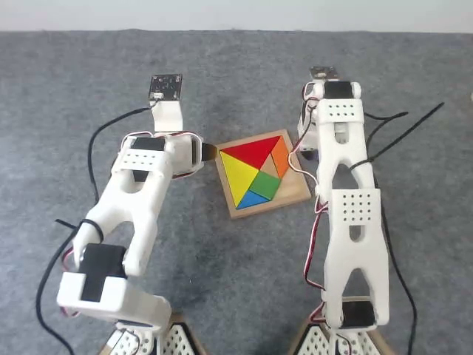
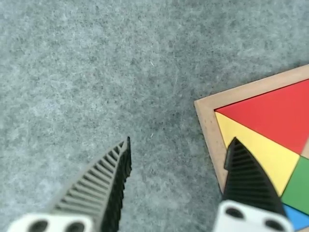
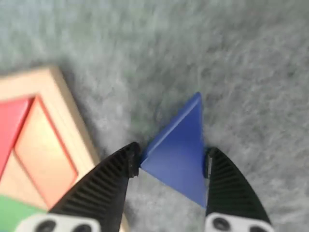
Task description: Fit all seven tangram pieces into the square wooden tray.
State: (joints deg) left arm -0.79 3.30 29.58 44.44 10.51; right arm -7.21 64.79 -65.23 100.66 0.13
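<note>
The square wooden tray (image 1: 299,194) lies mid-table, holding red (image 1: 251,151), yellow (image 1: 238,177), green (image 1: 264,185), blue (image 1: 251,198) and orange (image 1: 281,157) pieces. A small bare wood patch shows between them. My left gripper (image 2: 181,142) is open at the tray's left corner (image 2: 205,116), one finger over the rim and the other over carpet. A loose blue triangle (image 3: 181,145) lies on the carpet just outside the tray's rim (image 3: 63,111). My right gripper (image 3: 171,157) is shut on it, with a finger against each side.
Grey carpet covers the whole table. The right arm (image 1: 347,163) stretches along the tray's right side and hides the carpet there. Black cables (image 1: 414,122) trail to the right of that arm and another (image 1: 92,155) to the left of the left arm.
</note>
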